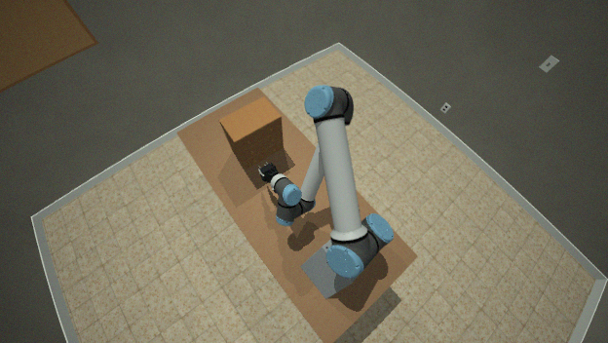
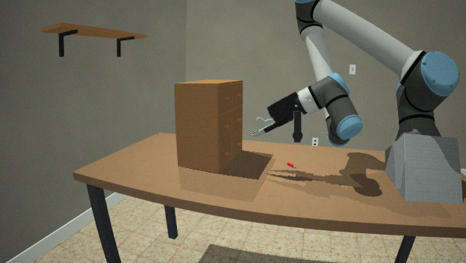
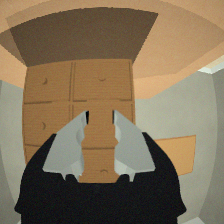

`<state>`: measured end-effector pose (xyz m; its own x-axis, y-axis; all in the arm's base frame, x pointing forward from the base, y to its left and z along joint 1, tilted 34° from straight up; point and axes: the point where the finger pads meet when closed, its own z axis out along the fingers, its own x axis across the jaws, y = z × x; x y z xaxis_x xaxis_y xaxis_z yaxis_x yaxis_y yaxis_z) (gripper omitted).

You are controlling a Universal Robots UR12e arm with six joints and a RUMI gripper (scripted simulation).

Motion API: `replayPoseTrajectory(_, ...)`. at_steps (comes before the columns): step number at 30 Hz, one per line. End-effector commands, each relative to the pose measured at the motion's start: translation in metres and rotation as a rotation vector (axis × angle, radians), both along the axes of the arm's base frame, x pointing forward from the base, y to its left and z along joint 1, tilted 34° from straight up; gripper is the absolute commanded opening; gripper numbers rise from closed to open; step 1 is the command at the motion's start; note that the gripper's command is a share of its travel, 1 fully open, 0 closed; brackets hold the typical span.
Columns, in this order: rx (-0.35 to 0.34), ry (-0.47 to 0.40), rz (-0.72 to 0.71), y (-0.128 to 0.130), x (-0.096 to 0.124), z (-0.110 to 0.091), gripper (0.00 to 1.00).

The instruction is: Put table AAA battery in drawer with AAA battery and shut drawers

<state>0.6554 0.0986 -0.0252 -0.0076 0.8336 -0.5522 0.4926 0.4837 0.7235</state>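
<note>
The red AAA battery [image 2: 290,164] lies on the table [image 1: 263,244] [image 2: 131,161], in front of the chest on the robot's side. The arm hides it in the top view, and it is not in the wrist view. The wooden chest [image 1: 250,119] [image 2: 198,123] [image 3: 47,115] stands upright. Its drawer fronts, with small knobs, look flush and shut. The battery inside it cannot be seen. My gripper [image 1: 262,168] [image 2: 255,127] [image 3: 100,111] is partly open and empty. It hangs above the table, a short way off the drawer fronts, and points at them with a downward tilt.
The robot's grey base block [image 1: 322,273] [image 2: 426,168] stands at the other end of the table. A wooden wall shelf [image 1: 44,39] [image 2: 93,31] is beyond the chest, well above the table. Shadows of the chest and arm fall across the tabletop.
</note>
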Motion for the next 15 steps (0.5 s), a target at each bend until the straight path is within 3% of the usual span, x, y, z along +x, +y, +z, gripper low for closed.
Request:
replayPoseTrajectory(1, 0.001, -0.017, 0.012, -0.0006, 0.0018, -0.0011, 0.20)
replayPoseTrajectory(15, 0.001, -0.023, 0.016, -0.0009, 0.0022, -0.0016, 0.20)
